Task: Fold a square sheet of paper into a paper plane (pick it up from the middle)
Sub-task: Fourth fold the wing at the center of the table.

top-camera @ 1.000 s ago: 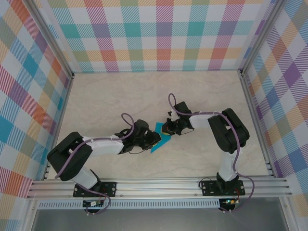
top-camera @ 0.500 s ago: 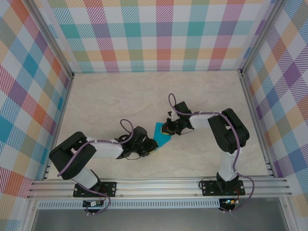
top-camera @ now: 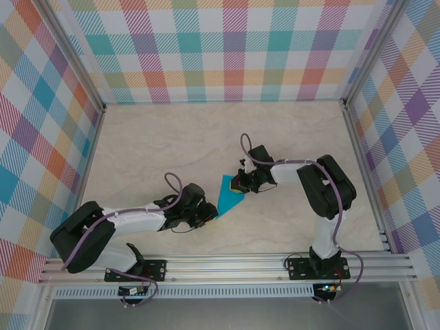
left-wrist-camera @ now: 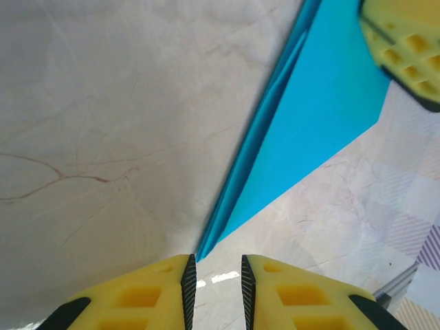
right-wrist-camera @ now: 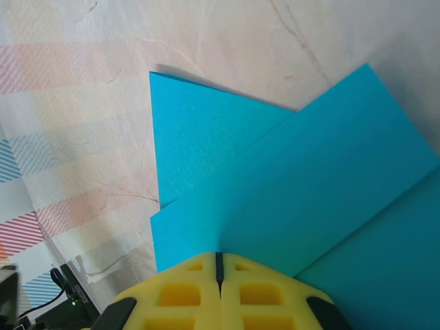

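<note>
The teal-blue sheet of paper [top-camera: 225,194] lies on the table, folded into a pointed wedge with layered flaps [right-wrist-camera: 309,192]. Its sharp tip points toward my left gripper [top-camera: 208,214]. In the left wrist view the tip of the paper [left-wrist-camera: 323,117] ends just ahead of my left gripper [left-wrist-camera: 214,275], whose jaws stand a narrow gap apart with nothing between them. My right gripper [top-camera: 238,184] is shut, and its tips [right-wrist-camera: 220,258] rest on the wide far end of the paper. One of its yellow fingers [left-wrist-camera: 405,48] shows on the paper in the left wrist view.
The marble-patterned tabletop [top-camera: 158,144] is bare around the paper. Plaid walls [top-camera: 234,48] enclose the table on three sides, and an aluminium rail [top-camera: 227,265] runs along the near edge by the arm bases.
My left arm has drawn back toward the near left, off the paper, so the paper's pointed tip is uncovered. The right arm and the paper have stayed put.
</note>
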`<action>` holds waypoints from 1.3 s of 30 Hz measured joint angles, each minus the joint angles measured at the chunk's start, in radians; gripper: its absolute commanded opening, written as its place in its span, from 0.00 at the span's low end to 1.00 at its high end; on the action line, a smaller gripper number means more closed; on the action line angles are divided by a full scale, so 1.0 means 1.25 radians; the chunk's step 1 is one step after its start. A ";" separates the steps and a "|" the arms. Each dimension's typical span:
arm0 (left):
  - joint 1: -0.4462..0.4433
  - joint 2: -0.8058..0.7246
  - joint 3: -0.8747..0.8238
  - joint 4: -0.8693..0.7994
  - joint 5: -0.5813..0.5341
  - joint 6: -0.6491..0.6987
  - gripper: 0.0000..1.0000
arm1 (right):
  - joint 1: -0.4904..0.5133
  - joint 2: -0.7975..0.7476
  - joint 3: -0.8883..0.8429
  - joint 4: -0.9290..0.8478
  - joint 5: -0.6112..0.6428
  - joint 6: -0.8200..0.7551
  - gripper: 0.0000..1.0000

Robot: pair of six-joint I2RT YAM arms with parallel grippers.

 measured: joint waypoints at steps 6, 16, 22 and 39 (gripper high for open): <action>0.004 0.000 0.113 -0.054 -0.065 0.069 0.25 | 0.000 0.000 0.027 -0.049 0.019 -0.018 0.00; 0.009 0.216 0.306 -0.110 -0.097 0.170 0.20 | -0.015 -0.088 0.036 -0.131 0.083 -0.036 0.15; 0.009 0.245 0.320 -0.166 -0.121 0.200 0.21 | -0.041 -0.192 -0.034 -0.141 0.111 -0.031 0.22; 0.012 0.276 0.357 -0.229 -0.145 0.253 0.24 | -0.047 -0.199 -0.167 -0.075 0.029 0.069 0.29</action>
